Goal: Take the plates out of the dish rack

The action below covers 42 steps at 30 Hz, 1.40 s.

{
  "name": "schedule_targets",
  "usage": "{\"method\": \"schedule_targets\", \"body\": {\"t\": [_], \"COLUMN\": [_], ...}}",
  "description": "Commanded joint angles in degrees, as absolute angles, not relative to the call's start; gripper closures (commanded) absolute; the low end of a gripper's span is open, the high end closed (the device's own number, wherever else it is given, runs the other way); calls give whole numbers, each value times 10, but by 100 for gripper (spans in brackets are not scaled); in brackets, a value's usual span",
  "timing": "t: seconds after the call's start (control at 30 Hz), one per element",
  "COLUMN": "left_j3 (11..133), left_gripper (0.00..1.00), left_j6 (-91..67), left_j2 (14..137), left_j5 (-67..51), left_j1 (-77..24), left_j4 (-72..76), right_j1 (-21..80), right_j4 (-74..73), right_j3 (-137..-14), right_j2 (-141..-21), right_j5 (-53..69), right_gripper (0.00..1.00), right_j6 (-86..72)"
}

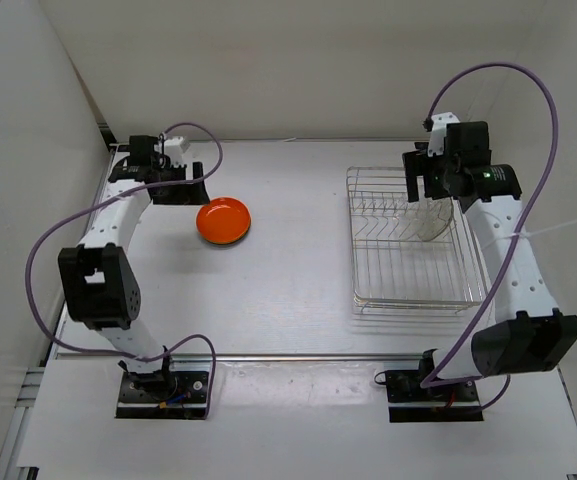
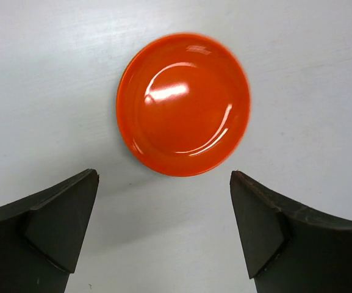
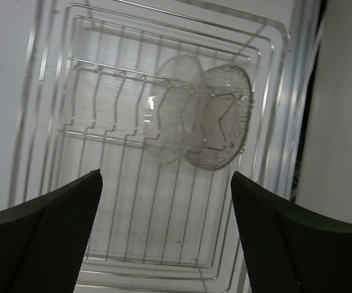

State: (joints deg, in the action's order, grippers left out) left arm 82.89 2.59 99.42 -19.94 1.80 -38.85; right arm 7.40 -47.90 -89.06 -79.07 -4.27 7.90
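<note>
1. The left pincer (image 2: 163, 176) is released. Its two dark fingers (image 2: 53, 226) stand wide apart, with nothing between them, and they touch nothing.
2. Just beyond its fingertips, opposite the gap, the orange plate (image 2: 183, 104) lies flat and right side up on the white table (image 2: 35, 73). It is outside the dish rack and apart from both fingers.
3. I judge this plate to be light, stiff and glossy, so rather slippery. Lying flat, it offers only its thin raised rim for a hold.
4. The right pincer (image 3: 165, 176) is also wide open and empty. It hangs over the dish rack (image 3: 127, 226) and touches no wire and no plate.
5. Farther ahead of its fingertips, a little toward its right finger, two clear plates are inside the rack. The left one (image 3: 166, 113) and the right one (image 3: 224, 116) overlap each other beside the wire dividers. They seem to lean on their edges, but I cannot tell the exact tilt.
6. These two look glassy, so they are probably stiff, smooth and breakable, and their edges are hard to see against the wires. I think the best hold is on the upper rim, one finger on each face. The risk is pinching both plates together, because they overlap.
</note>
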Motion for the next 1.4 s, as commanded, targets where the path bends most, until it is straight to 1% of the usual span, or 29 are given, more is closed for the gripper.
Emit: {"method": "schedule_targets", "body": {"t": [0.0, 0.03, 0.07, 0.1, 0.13, 0.2, 0.37, 0.53, 0.57, 0.63, 0.77, 0.83, 0.9, 0.97, 1.0, 1.07, 1.27, 1.3, 1.37], "left_j3": [840, 845, 861, 870, 875, 881, 865, 846, 846, 846, 846, 841, 836, 836, 830, 824, 824, 824, 824], "left_gripper": [0, 0, 0, 0, 0, 0, 0, 0, 0, 0, 0, 0, 0, 0, 0, 0, 0, 0, 0], "left_j6": [40, 40, 47, 55, 55, 67, 72, 72, 72, 72, 72, 67, 67, 67, 67, 67, 67, 67, 67], "left_j2": [895, 889, 882, 882, 882, 868, 818, 793, 793, 788, 782, 782, 777, 777, 777, 777, 777, 777, 777], "left_j5": [-149, -140, -135, -128, -111, -85, -55, -45, -45, -45, -51, -51, -51, -51, -51, -51, -51, -51, -51], "left_j1": [8, 1, -7, -12, -23, -32, -51, -57, -57, -57, -62, -62, -62, -62, -62, -62, -62, -62, -62], "left_j4": [-376, -387, -397, -421, -429, -434, -434, -434, -434, -434, -434, -434, -429, -424, -424, -418, -417, -417, -412], "right_j1": [74, 74, 74, 74, 74, 74, 74, 74, 74, 74, 74, 74, 74, 74, 74, 74, 74, 74, 74], "right_j4": [-439, -433, -433, -427, -427, -420, -420, -415, -415, -415, -415, -415, -415, -415, -415, -415, -415, -415, -421], "right_j3": [-881, -881, -881, -881, -881, -893, -913, -918, -918, -918, -918, -918, -918, -913, -913, -913, -913, -913, -913], "right_j2": [-823, -831, -847, -856, -865, -894, -956, -992, -999, -1005, -1011, -1016, -1016, -1016, -1016, -1016, -1021, -1021, -1021], "right_j5": [-175, -185, -185, -200, -200, -212, -233, -250, -250, -250, -265, -271, -271, -276, -276, -276, -276, -276, -276], "right_gripper": [13, 18, 30, 33, 33, 39, 40, 47, 47, 56, 58, 64, 65, 69, 69, 74, 74, 76, 76], "right_j6": [127, 127, 137, 137, 142, 142, 142, 132, 132, 125, 114, 114, 109, 109, 109, 104, 93, 93, 88]}}
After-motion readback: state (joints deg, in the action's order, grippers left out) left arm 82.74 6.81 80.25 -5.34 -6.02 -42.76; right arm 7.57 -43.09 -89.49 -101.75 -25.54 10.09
